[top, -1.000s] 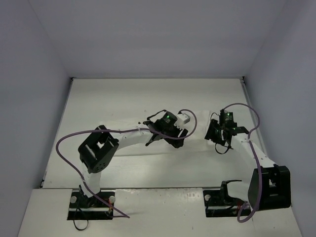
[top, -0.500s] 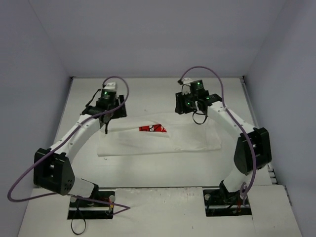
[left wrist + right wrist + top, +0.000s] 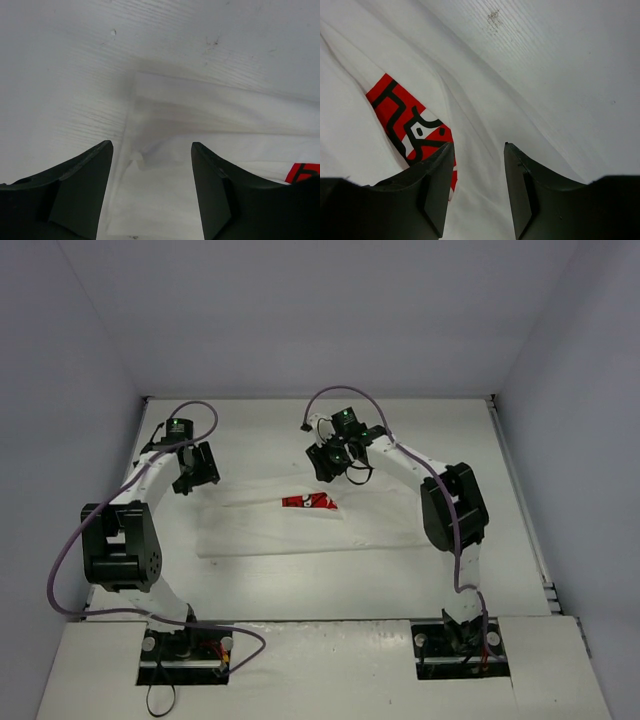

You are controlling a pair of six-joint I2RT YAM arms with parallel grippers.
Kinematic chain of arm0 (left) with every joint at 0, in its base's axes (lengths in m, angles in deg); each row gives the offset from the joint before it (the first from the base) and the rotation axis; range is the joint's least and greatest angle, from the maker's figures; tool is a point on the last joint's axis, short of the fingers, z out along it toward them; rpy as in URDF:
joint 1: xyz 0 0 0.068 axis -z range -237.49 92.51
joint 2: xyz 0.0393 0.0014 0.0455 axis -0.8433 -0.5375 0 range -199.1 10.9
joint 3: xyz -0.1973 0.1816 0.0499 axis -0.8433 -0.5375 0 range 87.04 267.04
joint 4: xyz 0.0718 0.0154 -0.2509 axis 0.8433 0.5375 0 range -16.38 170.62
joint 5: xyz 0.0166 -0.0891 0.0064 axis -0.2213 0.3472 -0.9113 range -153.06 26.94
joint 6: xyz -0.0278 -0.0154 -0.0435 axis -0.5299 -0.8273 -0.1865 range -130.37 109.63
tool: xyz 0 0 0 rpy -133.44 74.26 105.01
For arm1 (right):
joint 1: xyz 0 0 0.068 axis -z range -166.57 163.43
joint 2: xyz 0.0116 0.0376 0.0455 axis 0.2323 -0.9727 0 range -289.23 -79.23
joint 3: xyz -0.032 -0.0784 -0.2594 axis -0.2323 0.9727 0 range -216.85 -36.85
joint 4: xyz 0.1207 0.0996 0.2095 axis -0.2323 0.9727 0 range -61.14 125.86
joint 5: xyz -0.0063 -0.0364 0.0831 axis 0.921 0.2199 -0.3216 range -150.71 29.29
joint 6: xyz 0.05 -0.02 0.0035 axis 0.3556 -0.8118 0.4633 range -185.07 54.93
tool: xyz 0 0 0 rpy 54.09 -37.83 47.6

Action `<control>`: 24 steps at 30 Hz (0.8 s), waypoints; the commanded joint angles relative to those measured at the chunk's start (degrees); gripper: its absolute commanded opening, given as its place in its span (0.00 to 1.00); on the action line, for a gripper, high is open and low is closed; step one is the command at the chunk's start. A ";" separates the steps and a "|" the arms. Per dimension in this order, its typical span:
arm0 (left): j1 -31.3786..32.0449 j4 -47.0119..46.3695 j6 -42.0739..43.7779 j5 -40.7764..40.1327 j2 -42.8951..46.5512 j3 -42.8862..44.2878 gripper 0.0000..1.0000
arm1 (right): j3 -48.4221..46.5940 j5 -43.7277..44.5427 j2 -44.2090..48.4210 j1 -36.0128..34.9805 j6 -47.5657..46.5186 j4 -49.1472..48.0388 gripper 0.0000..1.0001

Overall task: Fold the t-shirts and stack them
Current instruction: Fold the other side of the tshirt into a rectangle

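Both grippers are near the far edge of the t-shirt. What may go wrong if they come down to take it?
1. The left gripper stands open over the layered corner of the t-shirt; it may pinch only the top layer, and the fold would open.
2. The right gripper hangs open over wrinkles beside the red print; a grasp there may bunch the cloth and give an uneven fold.

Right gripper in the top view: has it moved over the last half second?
Yes. The right gripper shifted left, nearer the white cotton t-shirt's red square print.
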 commanded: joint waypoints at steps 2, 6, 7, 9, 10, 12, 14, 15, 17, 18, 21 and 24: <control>0.17 -1.03 4.78 7.44 0.37 3.90 0.60 | -5.23 -0.99 -2.73 -0.01 -4.78 -0.68 0.42; 0.17 -1.56 9.56 9.07 0.57 4.07 0.60 | -6.43 -3.52 -4.21 -1.02 -5.96 -0.67 0.42; 0.17 -1.85 10.26 9.38 0.72 3.76 0.60 | -6.69 -3.80 -4.52 -1.32 -6.13 -0.65 0.42; 0.17 -2.12 11.67 9.91 0.78 3.09 0.59 | -7.08 -4.45 -5.17 -2.00 -6.04 -0.74 0.42; 0.17 -2.30 11.88 10.32 0.75 2.91 0.59 | -7.43 -4.92 -5.49 -2.18 -5.95 -0.74 0.42; 0.17 -3.09 12.54 11.72 0.69 1.86 0.56 | -8.20 -5.97 -6.48 -2.79 -5.83 -0.74 0.42; 0.17 -3.80 12.98 12.81 0.57 0.64 0.50 | -8.65 -6.36 -7.40 -3.04 -5.77 -0.65 0.41; 0.17 -3.82 12.88 13.01 0.55 0.25 0.47 | -8.83 -6.64 -7.68 -3.11 -5.64 -0.68 0.41; 0.17 -3.76 12.66 13.21 0.62 -0.53 0.39 | -9.19 -7.12 -8.15 -3.18 -5.37 -0.74 0.41; 0.17 -3.76 12.39 13.08 1.02 -1.22 0.37 | -9.19 -7.32 -8.16 -3.31 -5.37 -0.74 0.41; 0.17 -4.20 12.23 12.87 1.80 -2.97 0.36 | -9.36 -7.73 -8.77 -3.53 -5.28 -0.74 0.41; 0.17 -4.46 12.06 12.69 2.16 -4.67 0.35 | -9.51 -7.44 -9.61 -3.67 -5.14 -0.74 0.41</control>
